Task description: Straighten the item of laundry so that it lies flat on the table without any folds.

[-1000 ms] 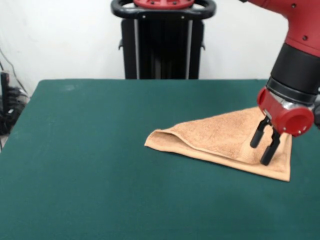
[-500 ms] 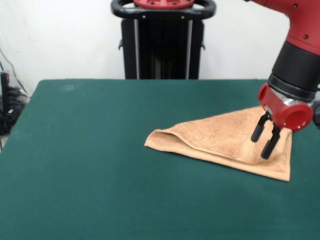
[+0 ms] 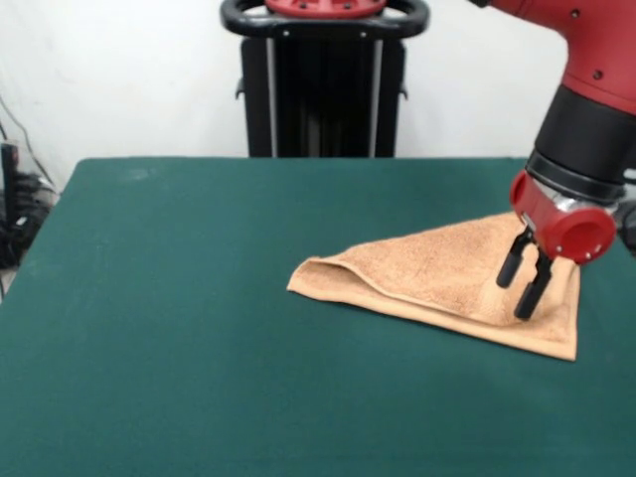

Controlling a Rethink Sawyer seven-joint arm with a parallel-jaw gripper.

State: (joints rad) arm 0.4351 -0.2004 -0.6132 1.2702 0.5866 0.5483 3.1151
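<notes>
The tan-orange towel lies folded over into a triangle on the right half of the dark green table. Its long folded edge runs from a point at the left to the near right corner. My gripper hangs from the red and black arm over the towel's right part, near a woven border band. Its two black fingers are slightly apart and hold nothing, with the tips just above or at the cloth. No white label shows.
The black pedestal stands at the table's far edge. Dark cables hang off the table's left side. The towel's near right corner lies close to the picture's right edge.
The gripper has barely moved over the towel. The towel has not moved.
</notes>
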